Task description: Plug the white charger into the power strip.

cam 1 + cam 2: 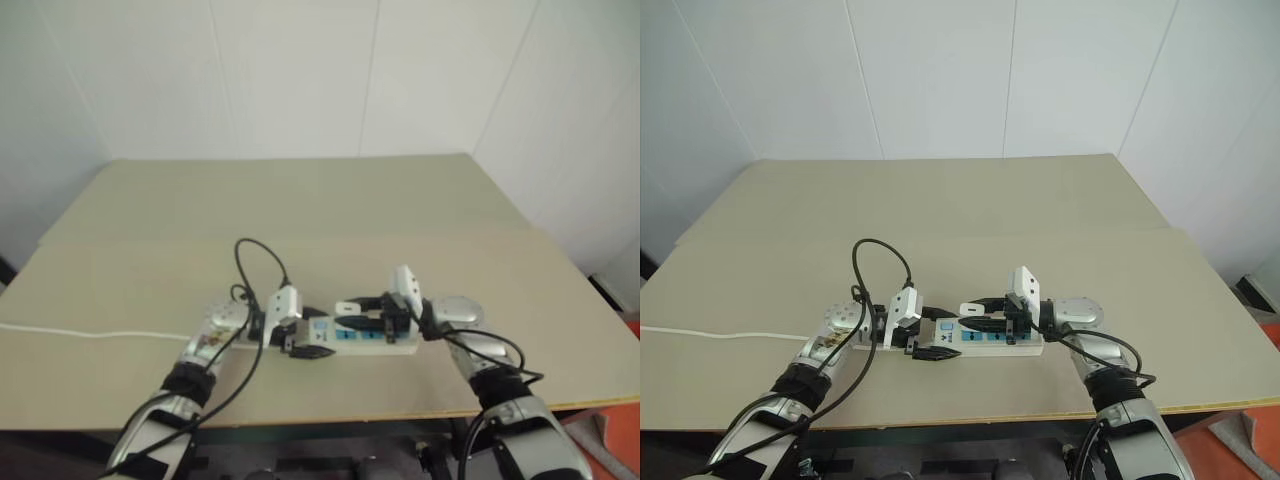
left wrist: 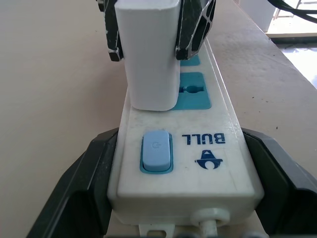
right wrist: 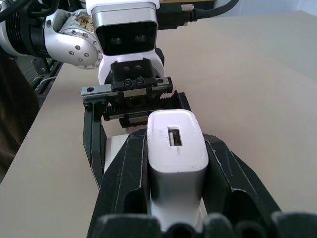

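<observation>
You have the tabletop [image 1: 300,220] spread across the middle of the head views. Low and centre on it lies the power strip [image 2: 178,163], its switch end clamped between the fingers of your left hand [image 1: 925,347]. Your right hand [image 3: 176,198] is closed on the white charger [image 2: 148,54], which stands upright on the strip at a blue socket beside the switch.
</observation>
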Robot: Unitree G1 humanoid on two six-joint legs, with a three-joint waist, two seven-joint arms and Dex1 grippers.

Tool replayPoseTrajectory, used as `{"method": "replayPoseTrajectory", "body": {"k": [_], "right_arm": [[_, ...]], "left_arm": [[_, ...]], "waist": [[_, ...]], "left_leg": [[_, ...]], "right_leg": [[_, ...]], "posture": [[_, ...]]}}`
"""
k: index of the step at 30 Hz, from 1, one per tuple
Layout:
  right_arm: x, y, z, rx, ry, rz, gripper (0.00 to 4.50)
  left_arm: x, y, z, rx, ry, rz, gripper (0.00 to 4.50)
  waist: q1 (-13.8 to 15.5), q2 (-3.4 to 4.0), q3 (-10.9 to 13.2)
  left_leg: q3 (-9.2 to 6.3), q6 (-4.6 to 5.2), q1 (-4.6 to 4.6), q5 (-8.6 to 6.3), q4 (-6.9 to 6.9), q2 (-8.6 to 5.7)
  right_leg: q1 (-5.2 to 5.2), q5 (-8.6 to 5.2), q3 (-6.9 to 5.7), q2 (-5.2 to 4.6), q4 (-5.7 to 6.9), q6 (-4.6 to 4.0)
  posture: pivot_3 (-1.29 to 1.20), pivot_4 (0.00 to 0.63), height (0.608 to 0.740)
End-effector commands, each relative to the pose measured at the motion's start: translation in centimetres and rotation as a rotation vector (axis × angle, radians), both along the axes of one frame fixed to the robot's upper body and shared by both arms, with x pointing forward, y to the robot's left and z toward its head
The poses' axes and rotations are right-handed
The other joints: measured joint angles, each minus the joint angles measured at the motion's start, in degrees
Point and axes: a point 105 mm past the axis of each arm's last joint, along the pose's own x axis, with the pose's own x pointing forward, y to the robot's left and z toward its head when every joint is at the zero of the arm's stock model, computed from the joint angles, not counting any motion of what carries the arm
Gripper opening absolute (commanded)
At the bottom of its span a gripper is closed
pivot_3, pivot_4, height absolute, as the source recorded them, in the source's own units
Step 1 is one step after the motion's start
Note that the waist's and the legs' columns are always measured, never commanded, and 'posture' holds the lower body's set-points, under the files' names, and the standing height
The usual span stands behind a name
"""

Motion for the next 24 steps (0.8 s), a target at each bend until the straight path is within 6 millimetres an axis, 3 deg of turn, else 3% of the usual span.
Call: {"method": "replayPoseTrajectory", "body": {"k": [1, 15, 24], "right_arm": [[-1.3, 0.5, -4.1, -0.128, 0.103, 0.048, 1.17], [-1.1, -2.8, -6.5, -0.227, 0.162, -0.002, 1.17], [-1.0, -2.4, -6.1, -0.194, 0.148, -0.013, 1.17]], "left_arm": [[0.8, 0.3, 1.2, -0.002, -0.051, 0.024, 3.28], [0.1, 1.3, 0.4, 0.015, -0.051, 0.055, 3.28], [-0.2, 1.3, 0.2, 0.009, -0.046, 0.069, 3.28]], "waist": [[-0.1, -0.01, 0.0], [-0.3, -0.12, -0.1], [-0.2, -0.15, -0.2]], "left_leg": [[0.0, 0.0, 0.0, 0.0, 0.0, 0.0], [0.04, 0.0, 0.14, 0.0, -0.08, 0.0], [0.05, -0.01, 0.18, 0.0, -0.11, -0.01]], "right_leg": [[0.0, 0.0, 0.01, 0.0, 0.0, 0.0], [0.09, 0.0, 0.07, -0.01, -0.01, 0.0], [0.11, -0.01, 0.08, -0.02, -0.02, -0.01]], "posture": [[0.0, 0.15, 0.74], [0.0, 0.15, 0.74], [0.0, 0.15, 0.74]]}}
